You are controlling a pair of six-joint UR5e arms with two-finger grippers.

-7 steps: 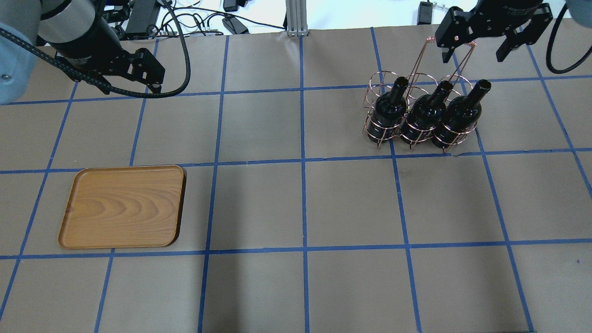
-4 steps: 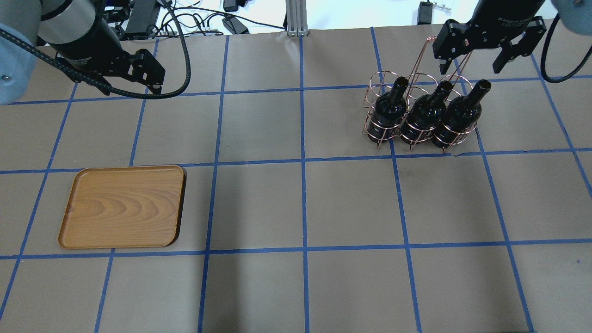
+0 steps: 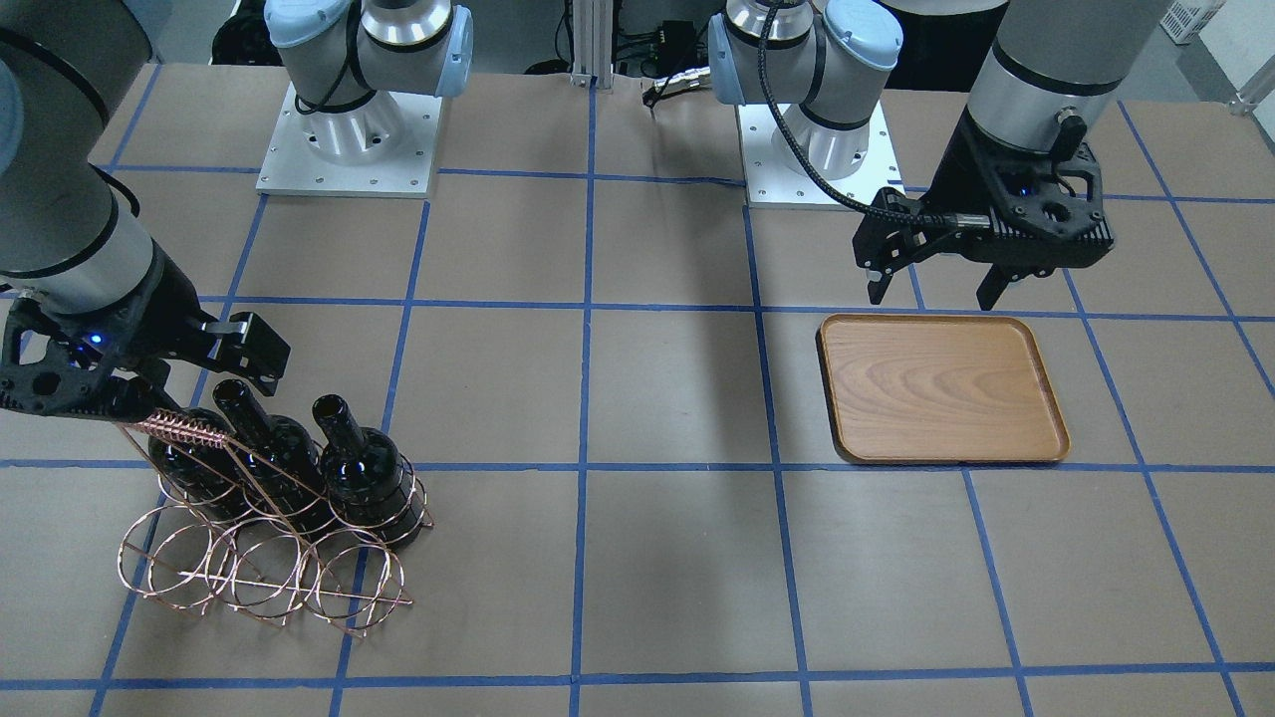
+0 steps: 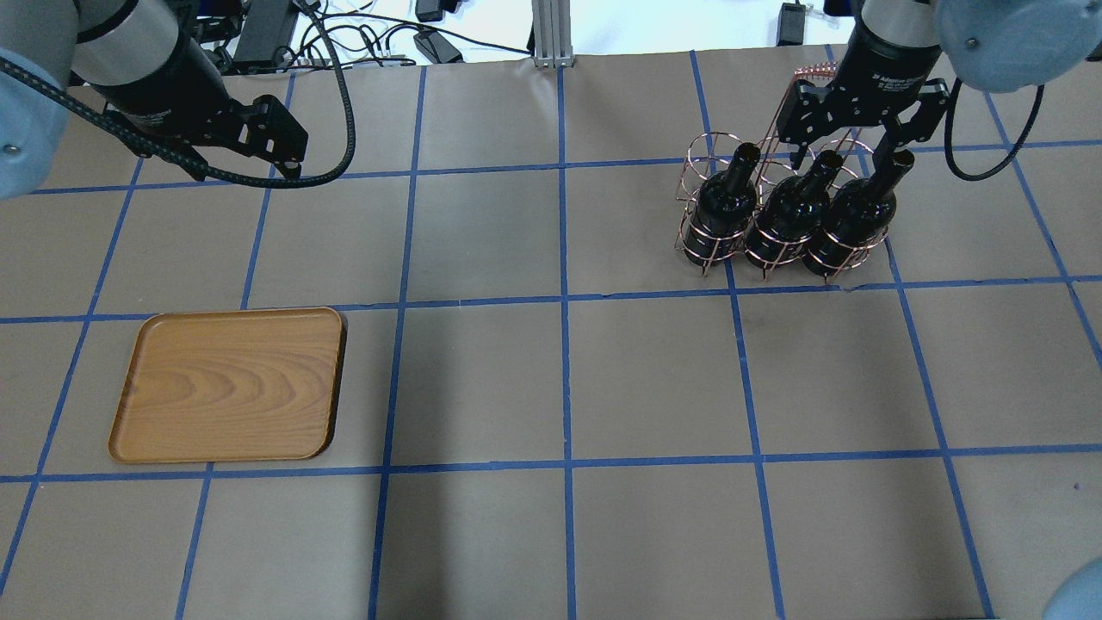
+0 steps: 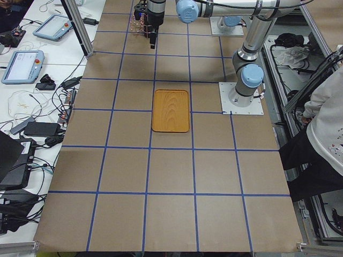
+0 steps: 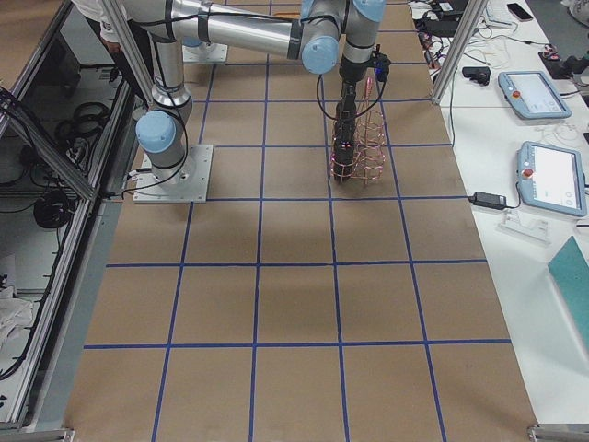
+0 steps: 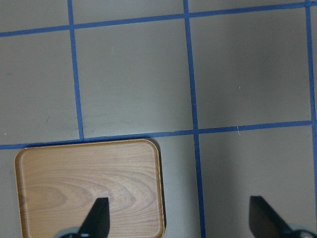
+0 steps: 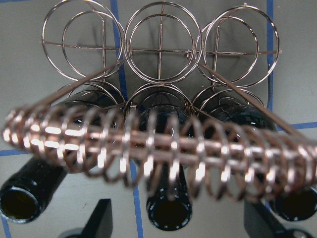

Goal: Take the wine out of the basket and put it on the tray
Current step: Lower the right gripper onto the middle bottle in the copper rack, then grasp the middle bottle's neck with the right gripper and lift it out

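From the robot's side of the worktop (image 4: 560, 387), brown paper crossed with blue tape lines, the wooden tray (image 4: 228, 386) comes first. It lies flat and bare on the robot's left, well apart from everything else. The left end effector (image 3: 933, 291) hangs above it with its jaws spread wide, and in its wrist view one fingertip (image 7: 99, 218) sits over the tray.

Farther out on the robot's right stands the copper wire basket (image 4: 710, 142). Three dark wine bottles (image 4: 721, 207) stand side by side in its nearer row of rings. The right end effector (image 4: 851, 153) is down at the coil-wrapped handle (image 3: 184, 430), jaws wide and gripping nothing. The mouth of the middle bottle (image 4: 788, 215) lies between its fingers, which seem not to touch the glass.
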